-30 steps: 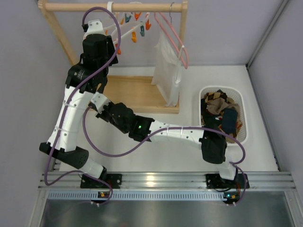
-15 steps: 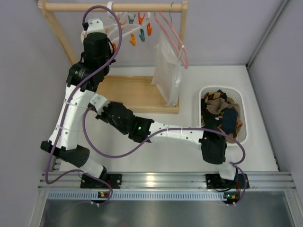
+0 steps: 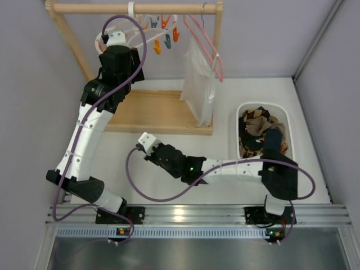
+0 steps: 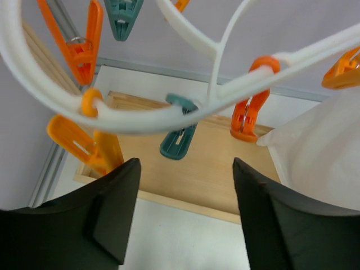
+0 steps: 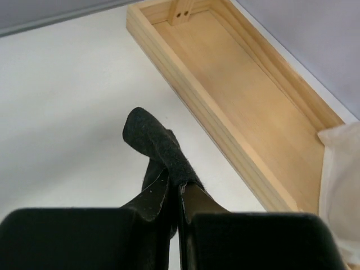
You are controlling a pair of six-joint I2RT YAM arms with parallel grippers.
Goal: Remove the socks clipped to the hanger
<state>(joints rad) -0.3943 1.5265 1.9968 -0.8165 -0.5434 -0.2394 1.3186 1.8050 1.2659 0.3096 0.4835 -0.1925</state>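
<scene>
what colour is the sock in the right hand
Black; the sock in the right hand shows best in the right wrist view.

White clip hanger (image 4: 140, 120) hooked on rail (image 3: 135, 8), dark sock (image 5: 160, 149) between jaws, other socks (image 3: 259, 129) in basket (image 3: 289, 130)

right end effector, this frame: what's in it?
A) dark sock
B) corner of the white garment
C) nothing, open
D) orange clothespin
A: in the right wrist view the right end effector is pinched shut on a dark sock, and the sock's fuzzy end sticks out ahead of it.
</scene>
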